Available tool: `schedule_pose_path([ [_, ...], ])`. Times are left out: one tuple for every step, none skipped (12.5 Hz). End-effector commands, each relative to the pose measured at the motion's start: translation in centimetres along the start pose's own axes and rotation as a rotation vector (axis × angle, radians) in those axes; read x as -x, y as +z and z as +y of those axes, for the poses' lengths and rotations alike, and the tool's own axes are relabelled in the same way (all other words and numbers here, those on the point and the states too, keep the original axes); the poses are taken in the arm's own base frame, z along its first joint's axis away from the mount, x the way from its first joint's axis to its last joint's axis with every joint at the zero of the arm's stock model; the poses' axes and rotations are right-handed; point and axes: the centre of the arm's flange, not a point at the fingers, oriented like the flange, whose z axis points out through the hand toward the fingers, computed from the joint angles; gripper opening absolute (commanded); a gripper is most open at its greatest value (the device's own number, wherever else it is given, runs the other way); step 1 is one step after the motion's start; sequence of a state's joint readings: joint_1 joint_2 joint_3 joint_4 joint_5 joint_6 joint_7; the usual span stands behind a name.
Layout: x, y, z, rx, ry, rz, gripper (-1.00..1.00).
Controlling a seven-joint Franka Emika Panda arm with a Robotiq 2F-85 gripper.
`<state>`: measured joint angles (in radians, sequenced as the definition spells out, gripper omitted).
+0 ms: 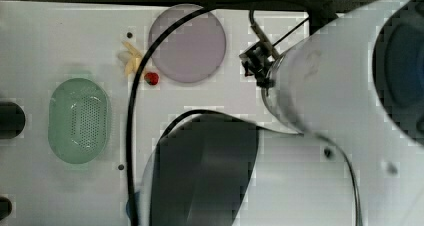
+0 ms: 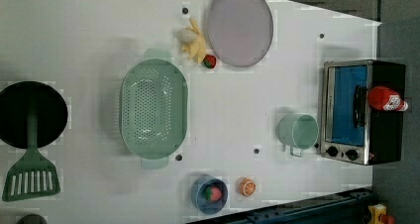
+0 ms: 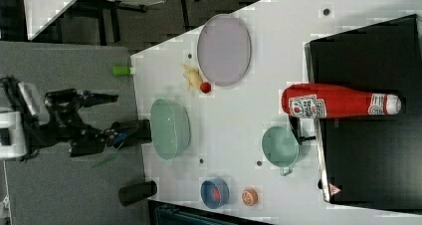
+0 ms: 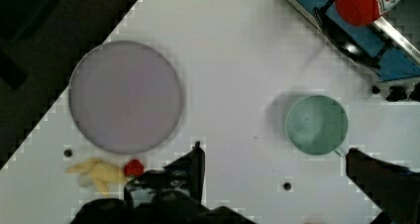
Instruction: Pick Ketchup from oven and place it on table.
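Wrist view shows me my gripper (image 4: 275, 159) spread wide and holding nothing, up above the white table (image 4: 233, 50) near the green cup (image 4: 316, 124). I see the Ketchup (image 2: 387, 99) lying on its side on the black top of the oven (image 2: 361, 112), at the front edge above the blue door.

Red Ketchup (image 3: 333, 100); blue-glass oven (image 2: 359, 112); white table (image 2: 89, 30).

The gripper (image 4: 275, 167) hung with its jaws spread wide, nothing between them: one dark finger (image 4: 190, 167) low at the frame's centre, the other at the lower right corner. The white arm (image 1: 345, 81) crossed the top view's right half.
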<state>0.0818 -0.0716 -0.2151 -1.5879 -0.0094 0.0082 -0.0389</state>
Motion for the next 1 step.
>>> schedule_pose_path([
  [0.82, 1.46, -1.68, 0.044, 0.009, -0.022, 1.00],
])
